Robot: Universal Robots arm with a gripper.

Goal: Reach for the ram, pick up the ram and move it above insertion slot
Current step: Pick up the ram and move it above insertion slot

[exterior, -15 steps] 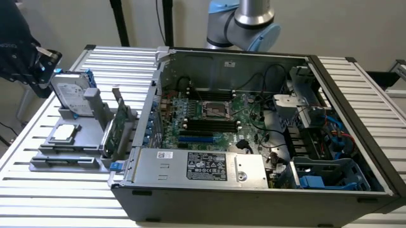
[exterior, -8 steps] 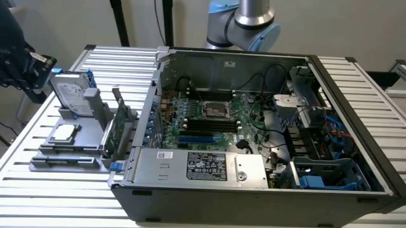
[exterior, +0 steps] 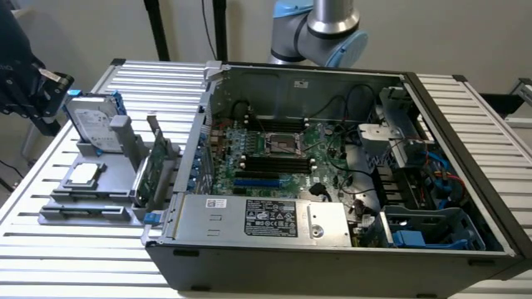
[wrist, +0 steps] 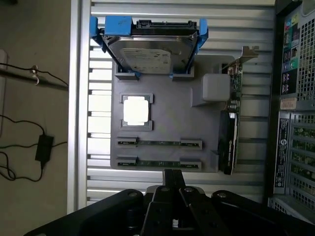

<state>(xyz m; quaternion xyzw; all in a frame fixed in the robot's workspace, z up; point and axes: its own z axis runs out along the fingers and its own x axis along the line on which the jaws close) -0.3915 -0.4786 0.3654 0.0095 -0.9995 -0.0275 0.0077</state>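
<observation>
PSU [exterior: 258, 219] in the PC case [exterior: 332, 268] carries a black label w/ white print and a small white sticker beside it, both too small to read. HDD [wrist: 150, 54] has a pale label, text illegible. Stickers on the case wall in the wrist view are likewise unreadable. No brand name legible.

Ram [wrist: 159, 163] sits edge-up in a slot of the gray tray [wrist: 197, 123], on the tray side nearest the gripper [wrist: 172, 178]. Its long axis runs along the table slats, one end toward the case, the other toward the table's outer edge. A second stick [wrist: 159, 143] lies parallel just beside it, between it and the CPU [wrist: 135, 110]. The HDD, in a blue caddy [wrist: 118, 24], stands at the tray's opposite end. A green card [wrist: 231, 118] stands on edge along the tray side nearest the case.

Gripper hovers over the table just off the tray edge by the ram, apart from it, jaws pressed together w/ nothing between them.

Surface is a ribbed aluminium table [exterior: 83, 274]. The tray is on the exterior view's left, the case w/ its side off on the right, motherboard [exterior: 324, 140] exposed w/ black slots. Arm [exterior: 320, 28], gray w/ blue caps, rises beyond the case's far side. Room has a pale wall and a beige floor [wrist: 34, 196] w/ black cables and a power brick [wrist: 44, 149].
</observation>
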